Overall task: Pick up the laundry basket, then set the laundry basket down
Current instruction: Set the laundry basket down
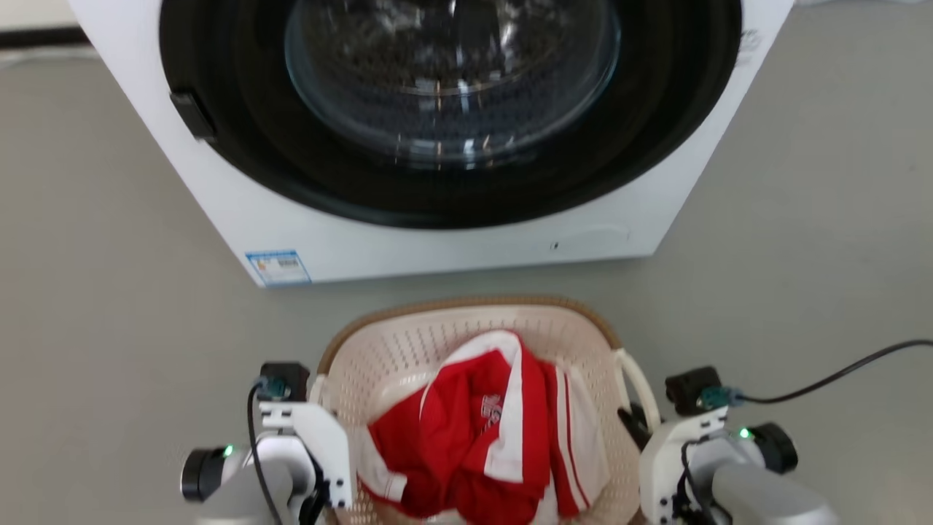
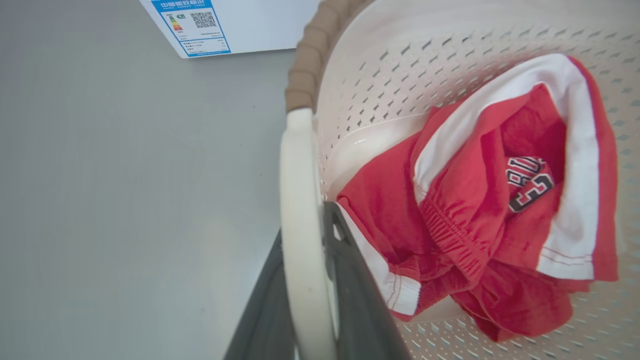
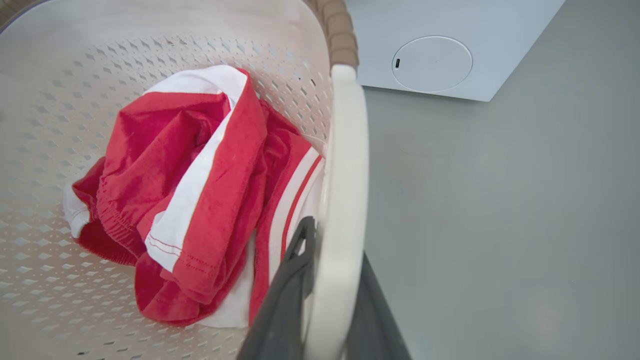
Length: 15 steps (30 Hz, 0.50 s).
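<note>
holding the laundry basket [image 1: 466, 301] from both sides, the two arms reach in from the bottom of the head view. the basket is between them, just in front of the white washer [image 1: 452, 251], over the grey floor [image 1: 109, 328]. i cannot tell if it touches the floor.

the left tool [image 2: 305, 225] is clamped on the left white handle [image 2: 299, 190], with one dark finger on the outside and one on the inside, both pressed against it. the right tool [image 3: 336, 240] is clamped the same way on the right white handle [image 3: 345, 150].

inside the basket is a bunched-up red and white piece of clothing [image 1: 474, 430]. it has a dark patch [image 2: 529, 185] with white letters and a number that looks like a 3. the cloth is folded, so the whole word cannot be read.

on the bottom corner of the washer is a sticker [image 2: 196, 25] with a blue edge. it has white chinese writing on a blue band at the top, a square code, and little colored arrows. the small print is too tiny to read. the other bottom corner has a round cap [image 3: 431, 63].

the washer door [image 1: 452, 80] is round, black and glassy. a black cable [image 1: 838, 375] runs over the floor to the right arm. small green lights glow on both wrists.
</note>
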{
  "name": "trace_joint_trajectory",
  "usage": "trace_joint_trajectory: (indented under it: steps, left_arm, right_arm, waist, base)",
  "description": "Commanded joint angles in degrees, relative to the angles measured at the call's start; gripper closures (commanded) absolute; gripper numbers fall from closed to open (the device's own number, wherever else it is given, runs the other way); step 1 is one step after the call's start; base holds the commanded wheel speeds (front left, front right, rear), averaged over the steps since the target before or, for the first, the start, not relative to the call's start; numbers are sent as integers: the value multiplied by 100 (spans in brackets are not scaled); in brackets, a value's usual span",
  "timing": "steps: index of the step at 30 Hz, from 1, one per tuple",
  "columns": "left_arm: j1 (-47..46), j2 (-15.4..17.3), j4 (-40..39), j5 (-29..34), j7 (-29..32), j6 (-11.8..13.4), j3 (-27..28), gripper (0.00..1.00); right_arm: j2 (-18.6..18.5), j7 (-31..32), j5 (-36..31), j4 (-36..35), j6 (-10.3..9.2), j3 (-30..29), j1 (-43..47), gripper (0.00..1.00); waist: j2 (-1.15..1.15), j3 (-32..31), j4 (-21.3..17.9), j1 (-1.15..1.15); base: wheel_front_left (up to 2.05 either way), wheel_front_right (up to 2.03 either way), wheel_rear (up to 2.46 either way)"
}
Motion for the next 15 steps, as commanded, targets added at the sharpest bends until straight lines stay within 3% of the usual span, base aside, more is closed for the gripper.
trace_joint_trajectory:
  steps: [1,11,15]
  left_arm:
    - [-398,62,-103,105,-117,46,45,100]
    - [-1116,-30,-166,245,-495,305,-28,100]
    - [-1401,-53,-206,286,-664,399,-23,100]
  right_arm:
    - [41,-199,-130,-147,145,75,-130,100]
    - [-242,-451,-282,-265,145,-16,-766,100]
    - [-443,-461,-545,-486,145,-313,-1034,100]
  waist:
    - [0,488,70,0]
    - [0,1736,190,0]
    - [0,2207,223,0]
  base:
    - [0,0,0]
    - [0,0,0]
    - [0,0,0]
